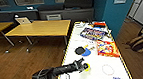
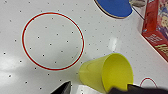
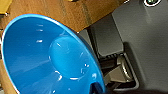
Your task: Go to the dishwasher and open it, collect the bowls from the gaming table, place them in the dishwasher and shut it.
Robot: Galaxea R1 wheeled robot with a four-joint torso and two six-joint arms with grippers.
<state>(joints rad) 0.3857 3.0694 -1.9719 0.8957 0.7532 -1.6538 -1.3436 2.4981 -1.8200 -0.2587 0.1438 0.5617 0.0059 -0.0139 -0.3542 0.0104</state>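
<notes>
Yellow plastic fills the left tool (image 1: 83, 66): it is clamped on the rim of one yellow cup (image 2: 108, 72), tipped on its side just over the white top of the gaming counter (image 1: 95, 75). A red ring (image 2: 53, 40) is printed on the top beside the cup. In the head view, beyond the left tool lie two paddles, one black (image 1: 79, 50) and one blue (image 1: 88, 51), then one dark blue game box (image 1: 92, 33) and, to the right, one red game box (image 1: 107, 48). Their lettering is too blurred to read. In the right wrist view one blue bowl (image 3: 47, 60) sits close at the right tool, above wood floor; whether that tool grips it I cannot tell.
</notes>
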